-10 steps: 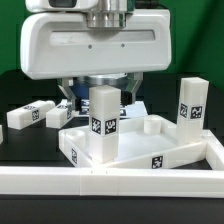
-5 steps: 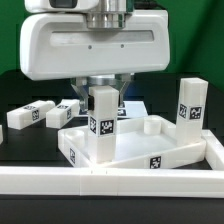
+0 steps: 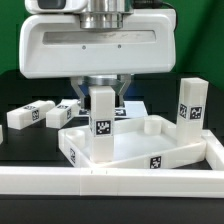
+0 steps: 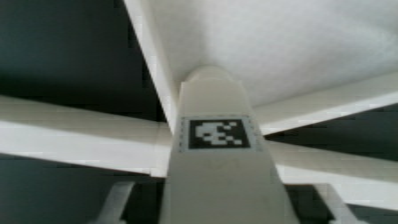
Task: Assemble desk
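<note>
Clamping the leg [image 3: 102, 125] near its top, with the fingers [image 3: 87, 93] drawn narrow against two opposite faces. Standing upright at the corner of the tabletop [image 3: 185, 152] toward the exterior view's left, foot down inside the raised rim; cannot tell whether truly seated in the socket. Pointing, in the wrist view, straight down past its tag [image 4: 217, 133] toward the white tabletop floor.

Could jam or skew if pressed or turned while off the socket's line. Might equally drag the tabletop, apparently loose and lying askew near the border rail [image 3: 110, 185], round on the bench [image 3: 25, 150] instead of tightening. Risks toppling an unseated leg by letting go too soon. Gripping so high also invites slipping under a twist. Worth minding the second upright leg [image 3: 190, 102] at the exterior view's right, off to the side of the broad wrist housing [image 3: 95, 45] and liable to be knocked by a sideways swing. Little threat to the two loose legs [image 3: 66, 112] lying flat on the bench, well apart.
</note>
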Tool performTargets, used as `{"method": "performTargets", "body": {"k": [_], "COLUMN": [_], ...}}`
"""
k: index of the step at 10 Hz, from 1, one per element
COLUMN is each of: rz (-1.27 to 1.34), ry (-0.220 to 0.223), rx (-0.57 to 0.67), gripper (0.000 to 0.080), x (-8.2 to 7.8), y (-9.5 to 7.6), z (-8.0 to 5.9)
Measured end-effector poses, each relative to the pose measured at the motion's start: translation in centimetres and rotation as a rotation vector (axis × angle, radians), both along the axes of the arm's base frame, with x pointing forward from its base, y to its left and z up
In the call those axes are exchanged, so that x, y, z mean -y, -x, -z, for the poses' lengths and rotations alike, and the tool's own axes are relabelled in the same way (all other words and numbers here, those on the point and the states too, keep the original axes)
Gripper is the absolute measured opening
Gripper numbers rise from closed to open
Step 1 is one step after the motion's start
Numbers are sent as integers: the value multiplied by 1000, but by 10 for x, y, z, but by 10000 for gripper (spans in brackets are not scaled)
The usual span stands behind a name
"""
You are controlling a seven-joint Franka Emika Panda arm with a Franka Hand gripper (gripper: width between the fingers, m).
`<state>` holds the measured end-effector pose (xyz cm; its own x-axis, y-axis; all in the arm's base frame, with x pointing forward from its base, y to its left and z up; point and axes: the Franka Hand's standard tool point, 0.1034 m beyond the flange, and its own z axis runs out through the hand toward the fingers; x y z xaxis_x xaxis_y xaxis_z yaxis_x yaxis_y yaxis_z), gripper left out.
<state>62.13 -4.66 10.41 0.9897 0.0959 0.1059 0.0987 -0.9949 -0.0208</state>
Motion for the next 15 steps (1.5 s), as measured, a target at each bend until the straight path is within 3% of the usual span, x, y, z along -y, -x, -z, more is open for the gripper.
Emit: {"method": "performTargets", "body": {"k": [10, 13, 14, 15], "rz": [922, 970, 935, 916], "ry": [-126, -133, -129, -127], "rx": [-27, -29, -27, -28], "gripper": [291, 291, 456, 456], "x": [-8, -8, -8, -8], "y": [1, 1, 1, 1], "z": [1, 2, 1, 1]}}
